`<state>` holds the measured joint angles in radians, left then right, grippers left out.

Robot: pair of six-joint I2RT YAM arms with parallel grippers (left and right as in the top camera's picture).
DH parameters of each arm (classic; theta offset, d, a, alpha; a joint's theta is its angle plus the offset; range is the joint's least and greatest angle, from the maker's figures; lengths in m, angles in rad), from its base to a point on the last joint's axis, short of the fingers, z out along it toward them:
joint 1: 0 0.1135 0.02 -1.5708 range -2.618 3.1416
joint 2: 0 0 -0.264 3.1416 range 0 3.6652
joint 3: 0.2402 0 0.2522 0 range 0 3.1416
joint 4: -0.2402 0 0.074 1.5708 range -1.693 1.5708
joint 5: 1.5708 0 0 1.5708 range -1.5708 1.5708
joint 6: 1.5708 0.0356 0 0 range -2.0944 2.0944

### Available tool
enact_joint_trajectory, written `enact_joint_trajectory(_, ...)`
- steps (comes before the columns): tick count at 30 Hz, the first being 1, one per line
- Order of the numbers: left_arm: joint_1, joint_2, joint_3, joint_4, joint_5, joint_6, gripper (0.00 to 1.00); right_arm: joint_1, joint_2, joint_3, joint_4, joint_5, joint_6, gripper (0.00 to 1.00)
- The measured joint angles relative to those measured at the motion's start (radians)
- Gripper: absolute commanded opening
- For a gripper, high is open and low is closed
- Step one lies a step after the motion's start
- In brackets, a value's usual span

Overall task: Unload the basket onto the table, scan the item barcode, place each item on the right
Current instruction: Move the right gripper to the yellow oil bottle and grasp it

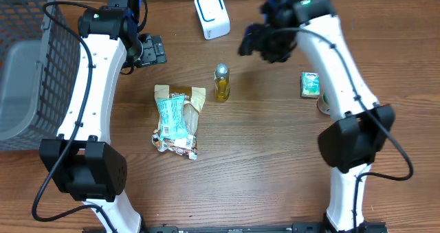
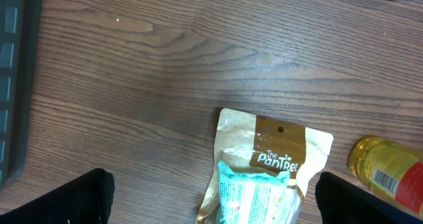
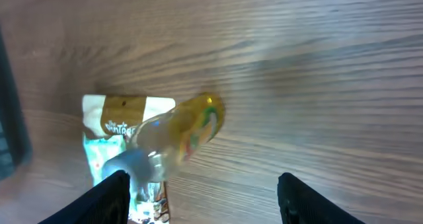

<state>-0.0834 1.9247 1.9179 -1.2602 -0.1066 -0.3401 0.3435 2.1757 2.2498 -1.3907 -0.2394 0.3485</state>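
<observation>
A small yellow bottle (image 1: 221, 82) with a silver cap stands upright mid-table, free of both grippers. In the right wrist view the bottle (image 3: 188, 128) is blurred and sits just ahead of the left finger (image 3: 109, 197). My right gripper (image 1: 249, 44) (image 3: 208, 201) hangs open above the table, up and to the right of the bottle, holding nothing. The white scanner (image 1: 212, 14) stands at the back. My left gripper (image 1: 154, 51) (image 2: 215, 204) is wide open over the top of a tan and teal snack bag (image 1: 177, 119) (image 2: 271, 164); the bottle's (image 2: 390, 174) barcode label shows at the right.
A small green box (image 1: 311, 84) lies on the right beside the right arm. A grey wire basket (image 1: 34, 61) fills the left edge. Bare wood table (image 1: 261, 150) stretches across the front.
</observation>
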Motion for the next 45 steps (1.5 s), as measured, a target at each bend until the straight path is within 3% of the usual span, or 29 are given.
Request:
enact_joint_trajectory(1,0.000,0.000,0.000,0.000,0.000,0.000,1.00,0.029,0.000,0.000,0.007,0.029,0.011,0.70)
enact_joint_trajectory(3,0.000,0.000,0.000,0.000,0.000,0.000,1.00,0.088,0.000,0.000,0.031,0.092,0.033,0.86)
enact_joint_trajectory(7,0.000,0.000,0.000,0.000,0.000,0.000,1.00,0.180,0.000,0.000,0.074,0.193,0.072,0.91)
enact_joint_trajectory(9,0.000,0.000,0.000,0.000,0.000,0.000,1.00,0.206,0.000,0.000,0.074,0.242,0.110,0.98)
enact_joint_trajectory(19,0.000,0.000,0.000,0.000,0.000,0.000,1.00,0.216,0.000,-0.124,0.129,0.291,0.191,1.00)
enact_joint_trajectory(26,0.000,0.000,0.000,0.000,0.000,0.000,1.00,0.220,0.000,-0.224,0.214,0.282,0.201,0.86)
enact_joint_trajectory(35,0.000,0.000,0.000,0.000,0.000,0.000,1.00,0.232,0.000,-0.314,0.320,0.296,0.201,0.79)
enact_joint_trajectory(39,0.000,0.000,0.000,0.000,0.000,0.000,1.00,0.234,0.000,-0.328,0.343,0.300,0.201,0.67)
enact_joint_trajectory(45,0.000,0.000,0.000,0.000,0.000,0.000,1.00,0.234,0.000,-0.328,0.356,0.299,0.198,0.66)
